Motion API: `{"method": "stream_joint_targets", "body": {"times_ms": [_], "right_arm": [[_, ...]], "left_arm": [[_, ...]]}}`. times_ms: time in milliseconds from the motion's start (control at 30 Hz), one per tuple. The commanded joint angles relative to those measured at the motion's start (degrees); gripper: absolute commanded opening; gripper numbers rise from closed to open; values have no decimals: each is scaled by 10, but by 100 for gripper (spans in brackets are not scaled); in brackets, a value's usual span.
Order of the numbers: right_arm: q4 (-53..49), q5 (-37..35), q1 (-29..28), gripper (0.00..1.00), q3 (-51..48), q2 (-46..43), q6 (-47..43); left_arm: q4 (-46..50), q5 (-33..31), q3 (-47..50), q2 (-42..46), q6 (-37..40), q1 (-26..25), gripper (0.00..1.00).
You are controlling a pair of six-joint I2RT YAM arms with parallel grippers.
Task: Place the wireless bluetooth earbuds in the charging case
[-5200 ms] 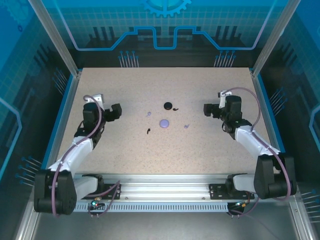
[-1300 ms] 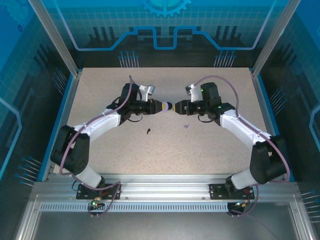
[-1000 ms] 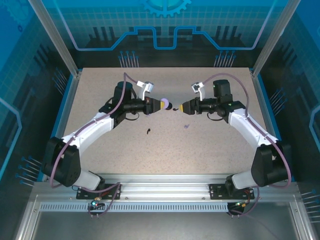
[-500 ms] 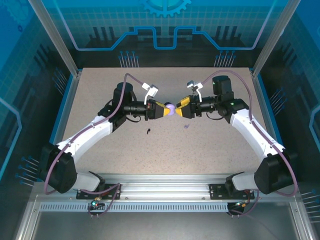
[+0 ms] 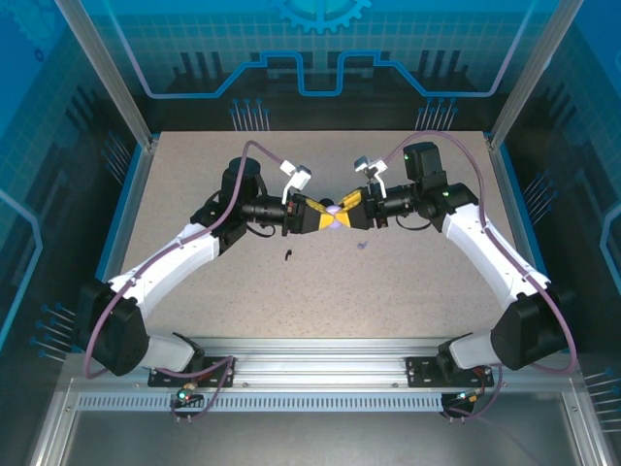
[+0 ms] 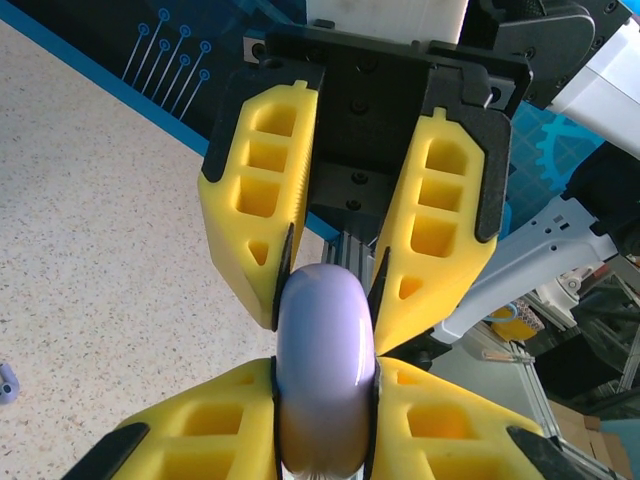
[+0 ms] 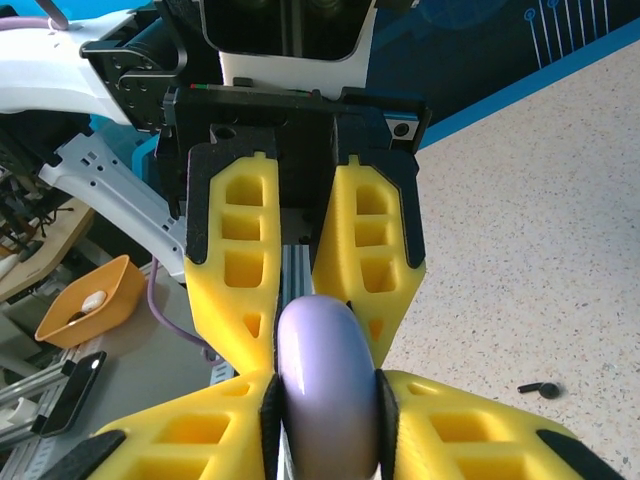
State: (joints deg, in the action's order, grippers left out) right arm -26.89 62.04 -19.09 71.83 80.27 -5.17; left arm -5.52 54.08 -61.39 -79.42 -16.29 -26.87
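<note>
1. A black earbud (image 5: 289, 255) lies on the surface (image 5: 408, 291) left of centre, just nearer than the left tool. From above it is a dark speck and its stem is hard to make out. The right wrist view shows a black earbud (image 7: 538, 388) lying flat on the surface; whether it is the same one cannot be told.
2. The left tool (image 5: 322, 217) reaches in from the left, raised above the middle of the surface. Its yellow fingers (image 6: 200, 425) are clamped on the near end of the charging case (image 6: 322, 370).
3. The pale lavender charging case (image 5: 334, 211) is pinched between the two tools. Its seam is hidden by the fingers, so open or closed cannot be told. The right wrist view cuts off its lower end.
4. The right tool (image 5: 346, 208) meets it from the right. Its fingers (image 7: 200, 440) are closed on the same case (image 7: 327, 385).
5. A pale lavender earbud (image 5: 361, 246) lies on the surface just nearer than the right tool, too small for detail.
6. In the left wrist view, a small pale piece (image 6: 5, 383) is cut off by the left edge.
</note>
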Motion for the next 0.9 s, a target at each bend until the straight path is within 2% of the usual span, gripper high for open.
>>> {"method": "stream_joint_targets", "body": {"times_ms": [0,100,300,400,667,867], "right_arm": [[-34,29,-12,29,18,6,-21],[-35,28,-12,22,19,6,-21],[36,3,-8,14,-3,-22,37],[76,-12,-4,11,-13,-36,79],[151,-40,-4,11,-36,-53,152],[212,-74,-3,10,-54,-61,206]], "left_arm": [[5,2,-23,10,16,-4,19],[6,0,-24,10,15,-4,21],[-22,-22,-10,18,-6,-4,39],[-42,-30,-5,16,-26,-3,41],[-140,-27,21,14,-93,-3,43],[-170,-31,34,21,-113,-3,43]]}}
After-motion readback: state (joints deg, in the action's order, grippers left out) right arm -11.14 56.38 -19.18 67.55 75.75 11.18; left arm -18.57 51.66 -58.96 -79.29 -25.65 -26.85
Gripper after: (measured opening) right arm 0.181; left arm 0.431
